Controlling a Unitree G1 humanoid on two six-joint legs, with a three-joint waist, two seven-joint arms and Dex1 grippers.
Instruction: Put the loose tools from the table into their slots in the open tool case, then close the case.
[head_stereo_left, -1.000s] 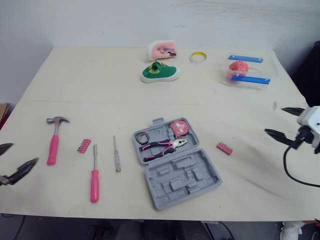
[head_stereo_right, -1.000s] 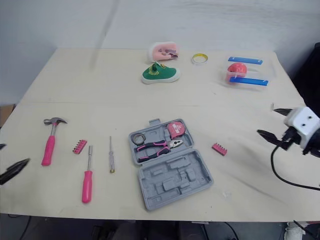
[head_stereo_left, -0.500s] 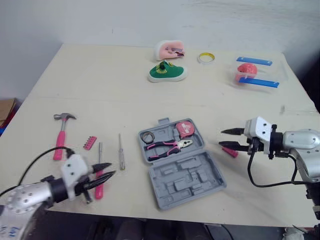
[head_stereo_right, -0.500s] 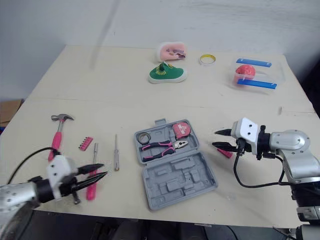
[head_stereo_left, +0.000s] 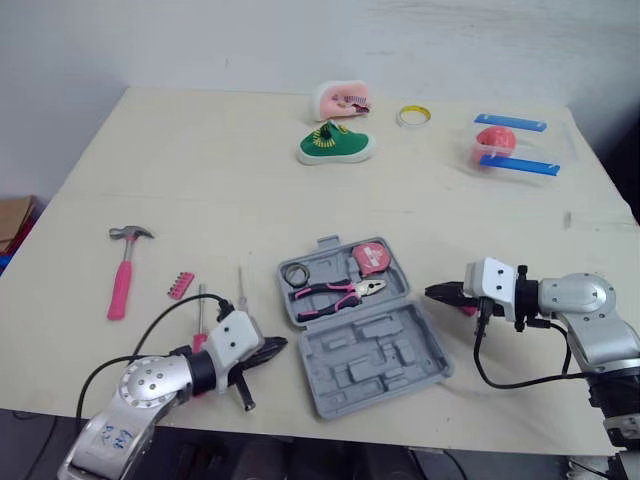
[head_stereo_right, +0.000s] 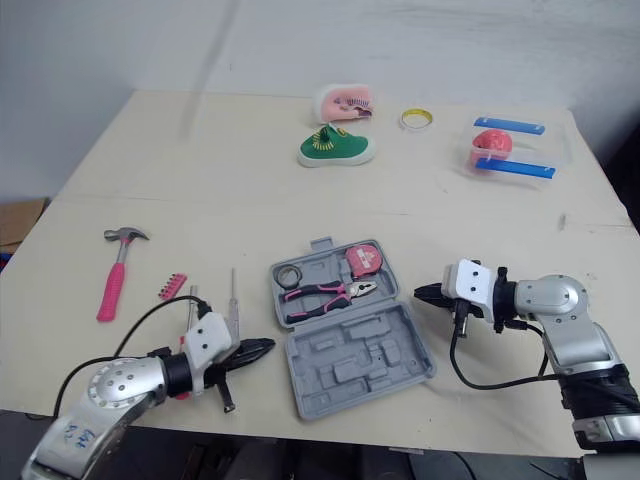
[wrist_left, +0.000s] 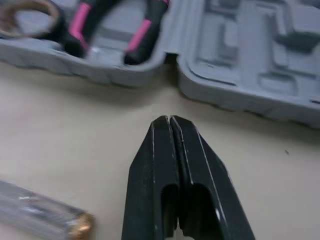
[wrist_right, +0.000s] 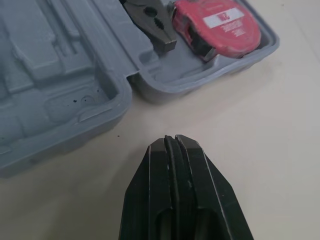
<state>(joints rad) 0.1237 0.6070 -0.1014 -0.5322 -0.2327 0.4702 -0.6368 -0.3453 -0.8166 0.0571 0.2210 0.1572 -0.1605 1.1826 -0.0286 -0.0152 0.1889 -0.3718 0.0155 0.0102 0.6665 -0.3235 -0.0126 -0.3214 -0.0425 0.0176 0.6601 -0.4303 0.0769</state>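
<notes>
The grey tool case (head_stereo_left: 385, 350) lies open near the table's front, holding pink-handled pliers (head_stereo_left: 335, 292), a red tape measure (head_stereo_left: 366, 256) and a small coil (head_stereo_left: 293, 273). To its left lie a pink hammer (head_stereo_left: 122, 280), a pink bit holder (head_stereo_left: 180, 285), a thin screwdriver (head_stereo_left: 241, 290) and a pink screwdriver (head_stereo_left: 201, 300) partly hidden under my left arm. My left gripper (head_stereo_left: 275, 345) is shut and empty, its tip close to the case's left side (wrist_left: 235, 95). My right gripper (head_stereo_left: 432, 292) is shut and empty just right of the case, and a sliver of a second pink bit holder (head_stereo_left: 467, 308) shows beneath it.
At the back stand a green shoe (head_stereo_left: 332, 144), a pink shoe (head_stereo_left: 342, 99), a roll of tape (head_stereo_left: 411, 116) and a clear box with blue bars (head_stereo_left: 508, 145). The table's front edge runs just below the case.
Both grippers have gone from open to shut. Both arms have come in from the table's sides toward the case, the left passing over the pink screwdriver.
</notes>
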